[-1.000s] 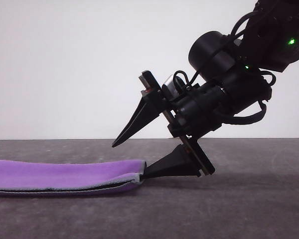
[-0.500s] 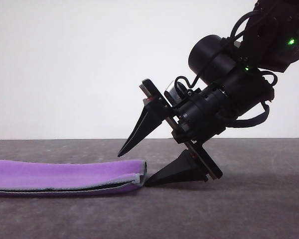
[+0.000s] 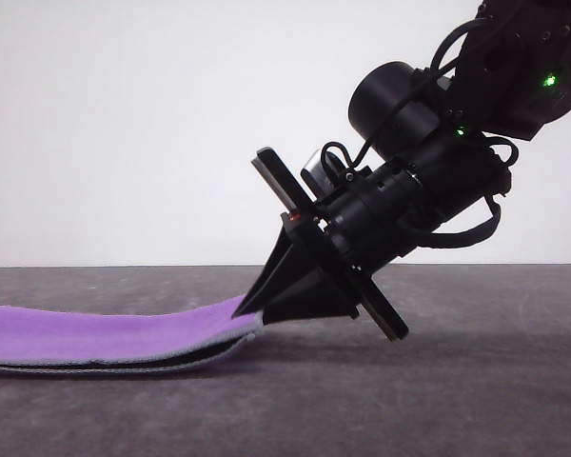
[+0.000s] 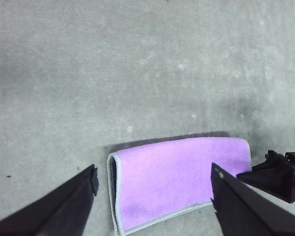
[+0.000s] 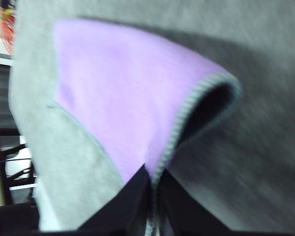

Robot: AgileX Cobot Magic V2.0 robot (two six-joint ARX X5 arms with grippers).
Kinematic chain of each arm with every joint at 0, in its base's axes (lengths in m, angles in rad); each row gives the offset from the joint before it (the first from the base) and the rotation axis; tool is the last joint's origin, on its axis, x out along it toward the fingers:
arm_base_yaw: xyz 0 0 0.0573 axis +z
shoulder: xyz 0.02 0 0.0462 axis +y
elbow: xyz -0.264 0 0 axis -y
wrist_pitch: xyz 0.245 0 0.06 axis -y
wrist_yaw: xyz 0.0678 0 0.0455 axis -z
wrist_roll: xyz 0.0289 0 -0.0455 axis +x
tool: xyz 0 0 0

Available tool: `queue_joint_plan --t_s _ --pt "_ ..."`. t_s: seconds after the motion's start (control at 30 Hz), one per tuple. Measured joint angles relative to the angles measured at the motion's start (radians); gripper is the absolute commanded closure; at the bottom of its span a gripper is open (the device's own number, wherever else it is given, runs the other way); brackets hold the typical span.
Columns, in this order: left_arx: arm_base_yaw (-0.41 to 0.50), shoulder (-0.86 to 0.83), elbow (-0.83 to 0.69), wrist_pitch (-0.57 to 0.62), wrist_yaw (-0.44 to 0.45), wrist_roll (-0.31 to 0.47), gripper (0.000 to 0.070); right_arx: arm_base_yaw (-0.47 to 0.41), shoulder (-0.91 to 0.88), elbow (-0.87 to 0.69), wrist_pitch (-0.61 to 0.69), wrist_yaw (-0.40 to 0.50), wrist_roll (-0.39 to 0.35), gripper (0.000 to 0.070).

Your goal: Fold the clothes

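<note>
Front view shows the soft, thick rectangular cloth [image 3: 114,338], bright purple on its upper face with a stitched grey edge, lying already doubled over on the grey speckled table [image 3: 457,381]. At the cloth's right end, the black right gripper [image 3: 250,309] is clamped on both layers together, holding them slightly above the table. To the right of that pinch, the dark arm slopes up and away. Left wrist view looks down on the cloth, with the left gripper [image 4: 152,196] spread wide above it, holding nothing. One fold looks done; judging by the pinched end, a second fold towards the cloth's far end is what remains.
</note>
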Motion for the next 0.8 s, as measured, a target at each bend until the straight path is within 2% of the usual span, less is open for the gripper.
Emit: queue_joint_plan --t_s 0.27,0.37,0.8 --pt "0.000 0.000 0.000 0.001 0.000 -0.007 0.0254 0.083 0.028 0.124 0.043 -0.015 0.019 0.0700" --pt "0.000 0.000 0.000 0.001 0.000 -0.008 0.0254 0.113 0.090 0.206 0.045 -0.049 0.031 0.0700" --pt "-0.001 0.000 0.000 0.004 0.000 -0.014 0.0254 0.219 0.300 0.528 0.006 -0.081 0.058 0.0700"
